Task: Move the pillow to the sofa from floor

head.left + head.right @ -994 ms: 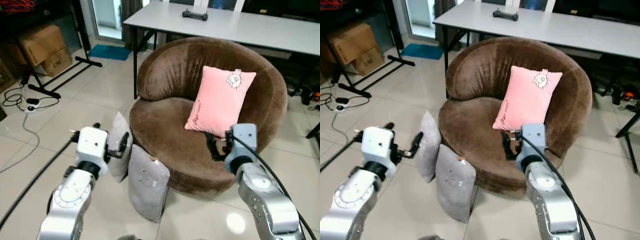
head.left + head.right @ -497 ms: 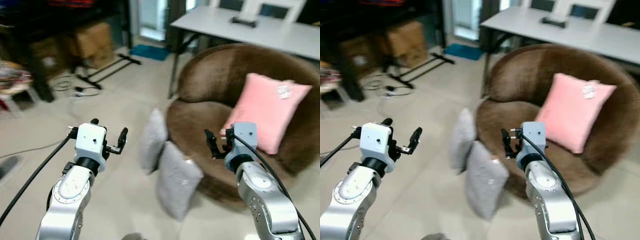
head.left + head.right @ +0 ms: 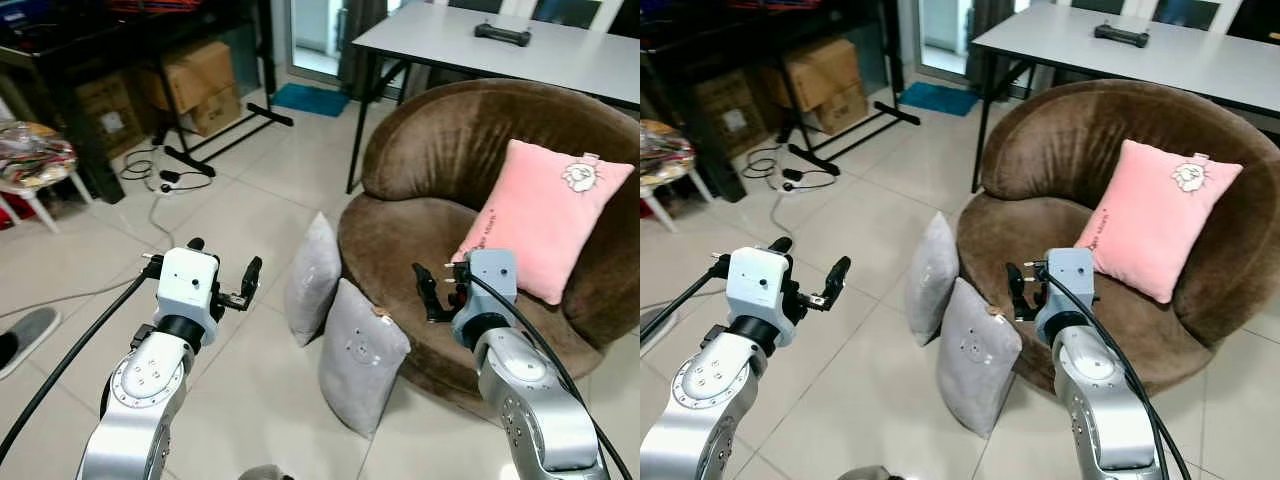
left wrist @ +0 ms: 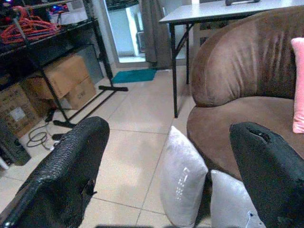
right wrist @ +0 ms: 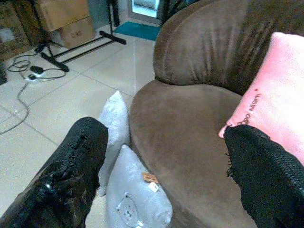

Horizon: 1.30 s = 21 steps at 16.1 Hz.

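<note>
Underfoot, pale tiled floor (image 3: 250,190); grey pillows (image 3: 362,355) against brown sofa (image 3: 420,230).

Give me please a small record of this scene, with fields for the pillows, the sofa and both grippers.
pillows on floor: two grey square fabric pillows, the nearer one and the farther one, standing upright on the tiled floor, leaning against the sofa's front
sofa: round brown velvet sofa
on sofa: pink square pillow leaning against the backrest
left gripper: open, holds nothing, raised over the floor, apart from the pillows
right gripper: open, holds nothing, before the sofa's seat
task state: no grey pillow lifted yet
</note>
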Tool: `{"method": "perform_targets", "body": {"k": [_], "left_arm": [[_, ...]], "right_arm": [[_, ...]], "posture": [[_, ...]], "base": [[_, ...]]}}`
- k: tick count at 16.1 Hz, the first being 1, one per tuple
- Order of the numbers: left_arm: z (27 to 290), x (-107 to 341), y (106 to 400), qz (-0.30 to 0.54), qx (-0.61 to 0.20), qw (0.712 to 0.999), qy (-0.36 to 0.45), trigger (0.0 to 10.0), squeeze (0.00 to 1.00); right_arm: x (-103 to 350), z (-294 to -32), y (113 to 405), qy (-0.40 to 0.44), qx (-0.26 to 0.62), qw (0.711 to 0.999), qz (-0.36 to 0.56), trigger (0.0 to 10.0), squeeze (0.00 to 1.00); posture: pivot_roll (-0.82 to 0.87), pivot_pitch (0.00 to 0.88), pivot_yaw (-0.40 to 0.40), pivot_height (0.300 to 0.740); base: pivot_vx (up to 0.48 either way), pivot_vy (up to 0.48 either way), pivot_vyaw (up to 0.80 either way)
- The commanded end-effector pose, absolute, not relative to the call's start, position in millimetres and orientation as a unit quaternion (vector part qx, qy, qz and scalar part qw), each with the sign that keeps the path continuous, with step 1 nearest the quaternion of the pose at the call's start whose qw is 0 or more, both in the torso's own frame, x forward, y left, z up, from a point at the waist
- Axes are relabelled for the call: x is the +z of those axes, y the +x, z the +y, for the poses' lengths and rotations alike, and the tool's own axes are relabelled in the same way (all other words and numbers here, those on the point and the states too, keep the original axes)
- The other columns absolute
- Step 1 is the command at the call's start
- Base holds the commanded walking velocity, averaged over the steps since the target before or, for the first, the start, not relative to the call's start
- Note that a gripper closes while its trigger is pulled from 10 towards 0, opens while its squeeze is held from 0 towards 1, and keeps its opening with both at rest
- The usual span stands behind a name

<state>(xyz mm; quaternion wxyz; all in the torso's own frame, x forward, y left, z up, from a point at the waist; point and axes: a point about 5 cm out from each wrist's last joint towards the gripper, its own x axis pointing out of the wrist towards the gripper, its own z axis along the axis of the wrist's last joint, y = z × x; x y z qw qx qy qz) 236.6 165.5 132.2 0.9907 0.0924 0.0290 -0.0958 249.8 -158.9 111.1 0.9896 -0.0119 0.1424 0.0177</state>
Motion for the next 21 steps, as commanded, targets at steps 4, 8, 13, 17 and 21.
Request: {"method": "perform_targets", "body": {"k": [4,8,13,17,21], "left_arm": [[164.9,132.9,237.8,0.028,-0.103,0.990,0.093,10.0,0.00],[165.0,133.1,238.1,0.029,-0.105,0.990,0.093,10.0,0.00],[165.1,133.3,238.7,0.030,-0.108,0.989,0.094,10.0,0.00],[164.6,132.9,238.9,0.030,-0.108,0.989,0.094,10.0,0.00],[164.2,133.7,239.1,0.025,-0.108,0.989,0.093,10.0,0.00]], "right_arm": [[112.3,-160.2,250.2,-0.008,0.013,0.990,0.137,10.0,0.00],[112.1,-160.0,250.1,-0.009,0.010,0.990,0.138,10.0,0.00],[111.5,-161.0,250.4,-0.012,0.005,0.990,0.140,10.0,0.00],[113.7,-160.2,250.7,-0.003,0.009,0.991,0.131,10.0,0.00],[117.3,-160.2,251.3,0.001,0.010,0.993,0.118,10.0,0.00]], "posture": [[0.05,0.000,0.009,0.740],[0.05,0.000,0.011,0.740],[0.05,0.000,0.011,0.740],[0.05,0.000,0.010,0.740],[0.05,0.000,0.008,0.740]], "base": [[0.294,0.000,0.00],[0.298,0.000,0.00],[0.299,0.000,0.00],[0.303,0.000,0.00],[0.296,0.000,0.00]]}}
